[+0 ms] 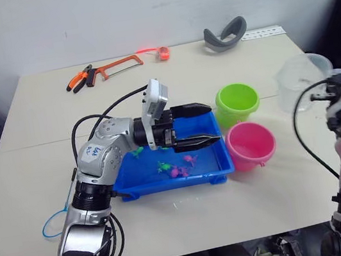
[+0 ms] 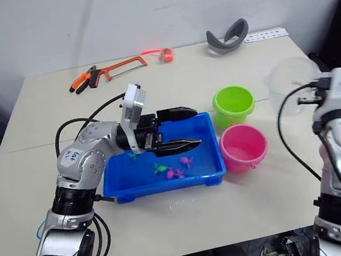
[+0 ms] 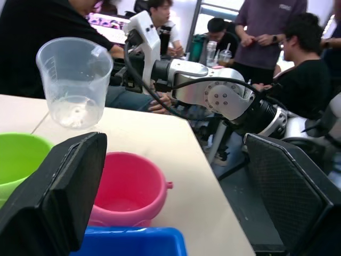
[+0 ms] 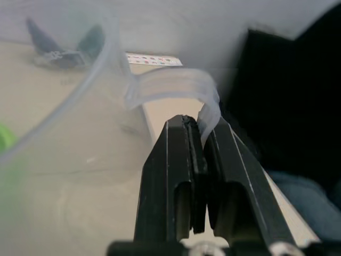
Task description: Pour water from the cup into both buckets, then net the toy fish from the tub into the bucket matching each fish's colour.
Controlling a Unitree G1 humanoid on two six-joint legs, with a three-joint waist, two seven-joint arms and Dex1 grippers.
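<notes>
Cup [image 1: 302, 78]: clear thin plastic, judged light, flexible and slippery; held at right of frame, beyond the buckets, by its handle [image 4: 181, 85], on which the right gripper [image 4: 202, 136] is clamped. Handle judged the proper hold. Left gripper [image 1: 197, 124] is spread empty over the tub [image 1: 166, 182], centre.

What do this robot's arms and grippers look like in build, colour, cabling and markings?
Both arms are silver-grey metal segments joined by black ribbed joints, with black cables looping loosely alongside. The left arm carries a small blue marking on its shell and a white camera block at the wrist. The left gripper has two long, tapered black fingers. The right gripper has flat black fingers behind a white wrist block.
</notes>
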